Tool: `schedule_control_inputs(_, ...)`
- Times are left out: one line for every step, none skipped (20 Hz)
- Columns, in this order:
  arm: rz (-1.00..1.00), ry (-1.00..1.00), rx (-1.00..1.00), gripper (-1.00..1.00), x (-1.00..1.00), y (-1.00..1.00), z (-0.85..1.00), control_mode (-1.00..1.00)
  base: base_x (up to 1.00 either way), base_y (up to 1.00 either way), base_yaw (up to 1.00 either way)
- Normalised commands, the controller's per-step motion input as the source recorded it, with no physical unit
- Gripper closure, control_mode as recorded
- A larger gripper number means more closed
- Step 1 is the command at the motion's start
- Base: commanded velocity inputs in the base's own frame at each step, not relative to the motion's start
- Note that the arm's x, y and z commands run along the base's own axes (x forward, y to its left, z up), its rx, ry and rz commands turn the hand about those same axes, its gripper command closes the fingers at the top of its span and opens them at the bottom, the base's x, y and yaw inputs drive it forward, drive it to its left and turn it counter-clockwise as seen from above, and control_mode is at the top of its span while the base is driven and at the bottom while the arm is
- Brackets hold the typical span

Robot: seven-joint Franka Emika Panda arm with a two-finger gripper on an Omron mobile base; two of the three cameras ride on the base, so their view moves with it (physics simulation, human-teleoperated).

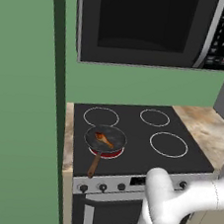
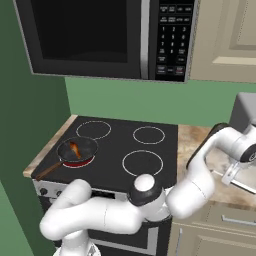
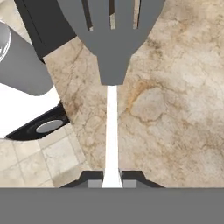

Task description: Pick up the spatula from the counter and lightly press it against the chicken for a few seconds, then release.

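Jaws are clamping shut on the spatula (image 3: 112, 127) by its white handle over the counter (image 3: 175, 113), its long axis running left to right; chicken (image 1: 103, 141) is sitting in the frying pan (image 1: 119, 135), well apart leftward.

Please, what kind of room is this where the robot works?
A kitchen, computer-rendered. A black stove with four ring burners stands under a built-in microwave, a frying pan sits on the front left burner, and a marbled stone counter runs beside the stove.
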Motion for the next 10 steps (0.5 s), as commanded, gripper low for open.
schedule_control_inputs(0.05, -0.2, 0.0, 1.0, -0.72, 0.73, 0.26, -1.0, 0.0, 0.0, 0.0)
schedule_control_inputs(0.04, -0.23, 0.0, 1.0, -0.82, 0.74, 0.22, -1.0, 0.0, 0.0, 0.0)
schedule_control_inputs(0.03, -0.26, 0.0, 1.0, -0.91, 0.73, 0.2, -1.0, 0.0, 0.0, 0.0)
schedule_control_inputs(0.01, -0.3, 0.0, 1.0, -0.98, 0.75, 0.16, -1.0, 0.0, 0.0, 0.0)
schedule_control_inputs(0.0, -0.35, 0.0, 1.0, -1.0, 0.76, 0.12, -1.0, 0.0, 0.0, 0.0)
schedule_control_inputs(0.0, -0.37, 0.0, 1.0, -1.0, 0.78, 0.09, -1.0, 0.0, 0.0, 0.0)
schedule_control_inputs(0.0, -0.41, 0.0, 1.0, -1.0, 0.83, 0.03, -1.0, 0.0, 0.0, 0.0)
schedule_control_inputs(0.0, -0.42, 0.0, 1.0, -1.0, 0.87, 0.02, -1.0, 0.0, 0.0, 0.0)
schedule_control_inputs(0.0, -0.43, 0.0, 1.0, -1.0, 0.91, 0.02, -1.0, 0.0, 0.0, 0.0)
schedule_control_inputs(0.0, -0.42, 0.0, 1.0, -1.0, 0.95, 0.06, -1.0, 0.0, 0.0, 0.0)
